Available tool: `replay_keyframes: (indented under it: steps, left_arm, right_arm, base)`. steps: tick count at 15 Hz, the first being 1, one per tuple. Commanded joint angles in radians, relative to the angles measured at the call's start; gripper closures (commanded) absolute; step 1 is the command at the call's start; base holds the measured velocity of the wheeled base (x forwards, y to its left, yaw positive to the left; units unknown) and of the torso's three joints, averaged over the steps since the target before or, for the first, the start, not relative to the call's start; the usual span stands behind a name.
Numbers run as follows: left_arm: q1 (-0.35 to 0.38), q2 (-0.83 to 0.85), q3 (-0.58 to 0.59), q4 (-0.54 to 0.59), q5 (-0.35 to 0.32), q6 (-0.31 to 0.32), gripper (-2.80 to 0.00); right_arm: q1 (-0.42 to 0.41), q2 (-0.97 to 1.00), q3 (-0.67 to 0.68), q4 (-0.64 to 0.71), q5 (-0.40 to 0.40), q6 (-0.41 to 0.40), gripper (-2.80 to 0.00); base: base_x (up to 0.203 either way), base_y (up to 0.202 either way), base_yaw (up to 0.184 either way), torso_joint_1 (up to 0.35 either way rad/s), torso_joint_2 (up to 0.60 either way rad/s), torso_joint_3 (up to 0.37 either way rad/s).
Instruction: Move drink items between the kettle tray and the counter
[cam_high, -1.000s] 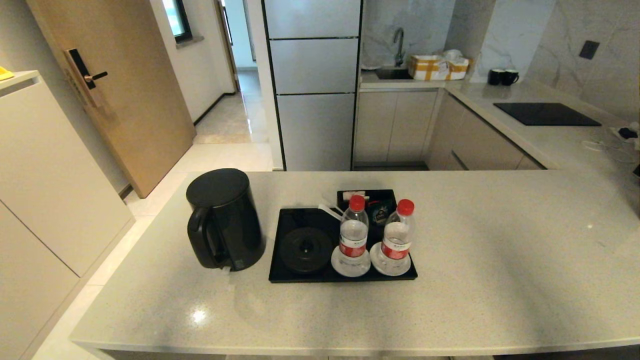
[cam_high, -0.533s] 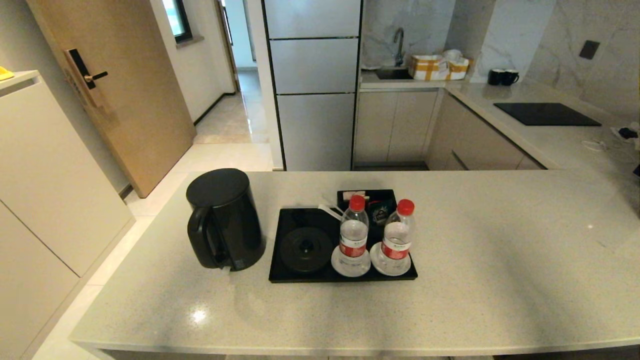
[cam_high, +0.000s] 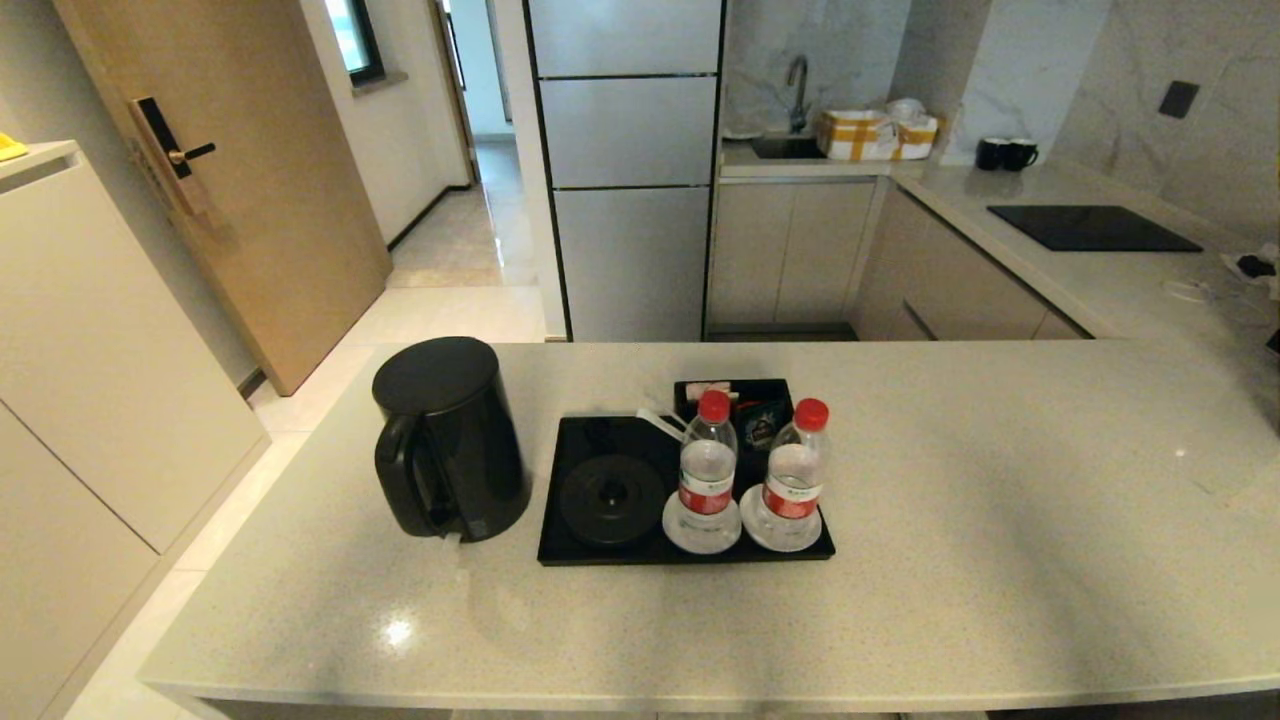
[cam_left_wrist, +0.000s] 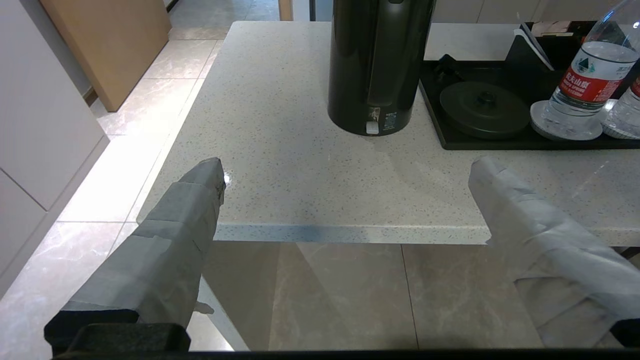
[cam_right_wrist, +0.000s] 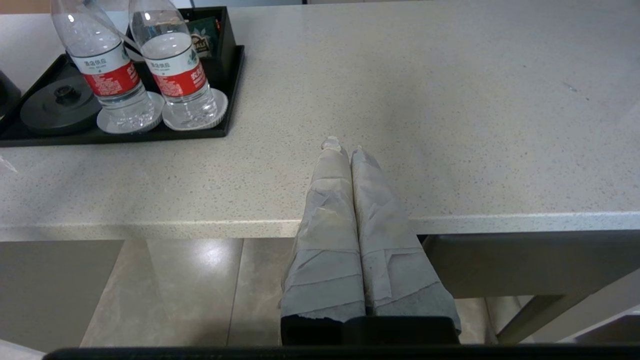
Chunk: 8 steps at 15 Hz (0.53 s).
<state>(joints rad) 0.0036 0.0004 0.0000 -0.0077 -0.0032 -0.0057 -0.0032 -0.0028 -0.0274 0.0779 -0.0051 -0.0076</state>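
Note:
Two clear water bottles with red caps stand upright on white saucers on the glossy black kettle tray (cam_high: 600, 552): the left bottle (cam_high: 707, 470) and the right bottle (cam_high: 795, 478). The tray lies on the grey speckled counter (cam_high: 1000, 520). Neither arm shows in the head view. My left gripper (cam_left_wrist: 345, 167) hangs open in front of the counter's near edge, holding nothing. My right gripper (cam_right_wrist: 345, 148) is shut and empty, its tips over the counter's front edge, to the right of the tray (cam_right_wrist: 235, 75) and both bottles (cam_right_wrist: 112, 75) (cam_right_wrist: 177, 70).
A black kettle (cam_high: 447, 437) stands on the counter left of the tray. The tray carries a round kettle base (cam_high: 610, 498) and a small black box (cam_high: 740, 395) behind the bottles. A black cooktop (cam_high: 1090, 228) is set in the far right counter.

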Motion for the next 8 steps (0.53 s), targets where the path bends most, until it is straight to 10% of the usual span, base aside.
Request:
replay_keyframes:
  steps: [1,8]
  left_arm:
    - [0.001,0.0,0.0,0.0,0.0,0.0,-2.8]
    - [0.0,0.0,0.0,0.0,0.0,0.0,-2.8]
  right_arm:
    - [0.0,0.001,0.0,0.001,-0.001,0.005,0.0]
    - [0.0,0.001,0.0,0.0,-0.003,0.008,0.0]
  base:
    - [0.0,0.0,0.0,0.0,0.0,0.0]
    - [0.0,0.0,0.0,0.0,0.0,0.0]
